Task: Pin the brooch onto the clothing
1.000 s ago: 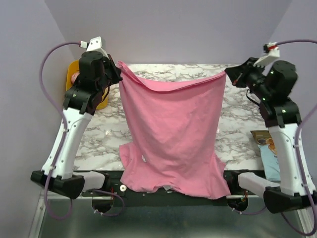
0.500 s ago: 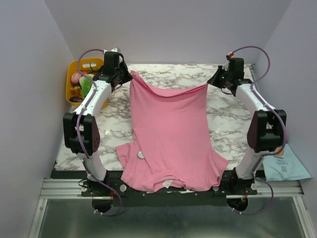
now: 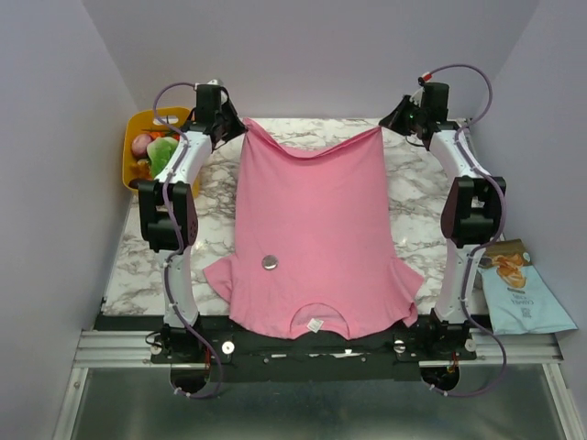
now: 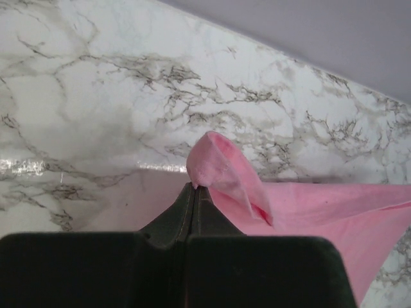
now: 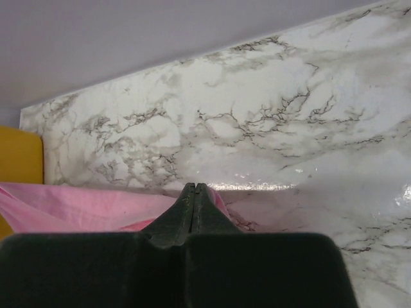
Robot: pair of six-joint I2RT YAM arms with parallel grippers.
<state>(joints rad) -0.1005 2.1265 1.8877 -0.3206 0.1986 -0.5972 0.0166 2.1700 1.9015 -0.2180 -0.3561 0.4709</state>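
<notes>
Clamping limp, light T-shirt (image 3: 312, 215) at far hem corners with left gripper (image 4: 194, 187) and right gripper (image 5: 194, 186); probably best gripping tiny stiff brooch (image 3: 269, 262) by rim.

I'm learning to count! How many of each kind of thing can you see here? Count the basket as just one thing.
Pink T-shirt: 1
Grey brooch: 1
Yellow basket: 1
Blue snack bag: 1
Grippers: 2, the left gripper and the right gripper
Total: 6
</notes>
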